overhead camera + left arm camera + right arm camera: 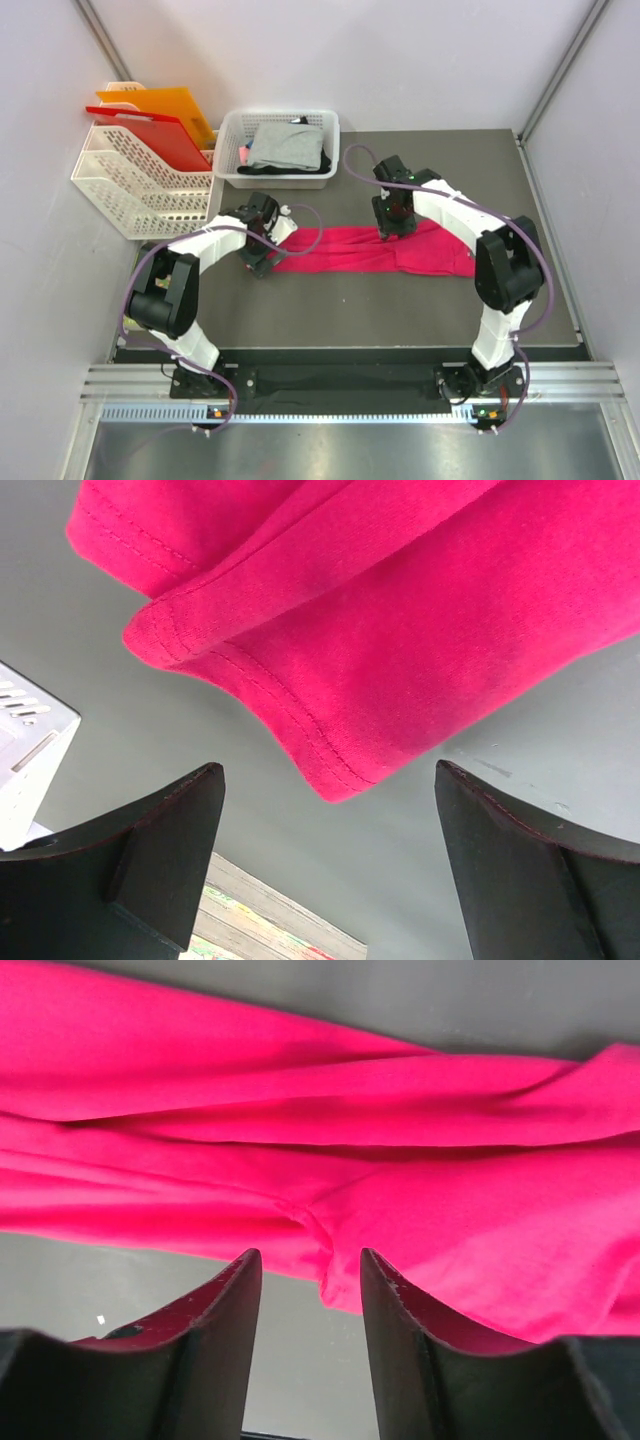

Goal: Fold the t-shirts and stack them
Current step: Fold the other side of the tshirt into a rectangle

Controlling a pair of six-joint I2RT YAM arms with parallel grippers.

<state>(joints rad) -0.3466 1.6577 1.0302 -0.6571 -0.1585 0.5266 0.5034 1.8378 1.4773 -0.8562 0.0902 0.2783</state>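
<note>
Seen from above, the bright pink-red cloth t-shirt (370, 250) is lying long and bunched on the dark flat table (350, 310). The left gripper (262, 250) is sitting at one end and the right gripper (392, 228) over the far edge. A grey t-shirt (285, 143) is resting in a white plastic basket (232, 135).

The left wrist camera is showing black fingers (150, 860) standing wide apart and holding nothing, with a stitched hem corner just ahead.

In the right wrist view the fingers (215, 1330) are standing close, with a narrow gap. Wrinkly cloth is lying at their tips.

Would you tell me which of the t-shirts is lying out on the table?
The pink-red t-shirt; the grey t-shirt and black t-shirt sit in the white basket.
</note>
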